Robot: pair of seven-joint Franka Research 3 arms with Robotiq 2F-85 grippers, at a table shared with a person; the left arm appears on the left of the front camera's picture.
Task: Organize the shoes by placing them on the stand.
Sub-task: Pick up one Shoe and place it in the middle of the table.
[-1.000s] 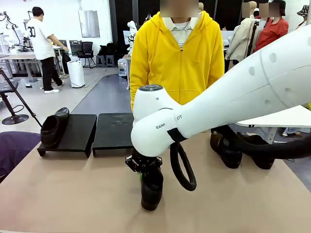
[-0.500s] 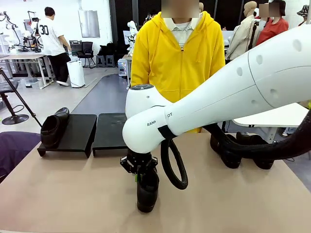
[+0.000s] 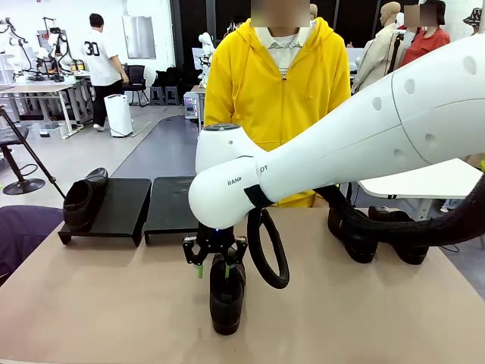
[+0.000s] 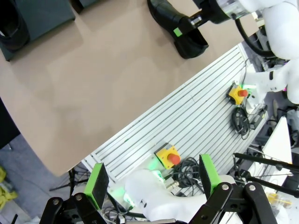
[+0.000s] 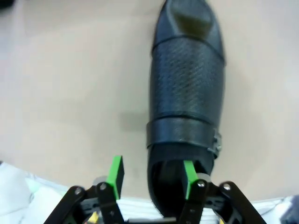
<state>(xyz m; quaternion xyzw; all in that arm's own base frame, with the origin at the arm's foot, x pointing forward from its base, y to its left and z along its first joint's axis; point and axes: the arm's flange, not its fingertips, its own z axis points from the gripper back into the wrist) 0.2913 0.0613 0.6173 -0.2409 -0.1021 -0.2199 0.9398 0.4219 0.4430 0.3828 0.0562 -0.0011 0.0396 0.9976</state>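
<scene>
Front view: table [image 3: 114,303], tan, with a person [image 3: 276,91] in a yellow hooded top standing at its far side. Right arm [image 3: 364,144] comes in from the right and reaches across the middle, wrist turned straight down over the near centre of the table. Stand [image 3: 121,208]: two black platforms side by side at far left. Shoe on the stand [image 3: 83,201] sits at the left platform's left edge. Two shoes [image 3: 352,235] on the table at far right, partly behind the arm's cable. Near shoe [image 3: 226,303] rests on its sole on the table, directly below the right hand [image 3: 214,267].

Right wrist view: right hand [image 5: 152,173] has its jaws parted. One green pad is inside the heel opening of the near shoe [image 5: 187,79], the other outside and clear of the leather. No grip on it.

Left wrist view: left hand [image 4: 153,179] is off the table's edge, jaws spread wide, nothing between them.

Versus one second ago: right hand was clamped on the near shoe; its jaws have since spread. Wrist and near shoe now sit a little further left. Other shoes unchanged.
</scene>
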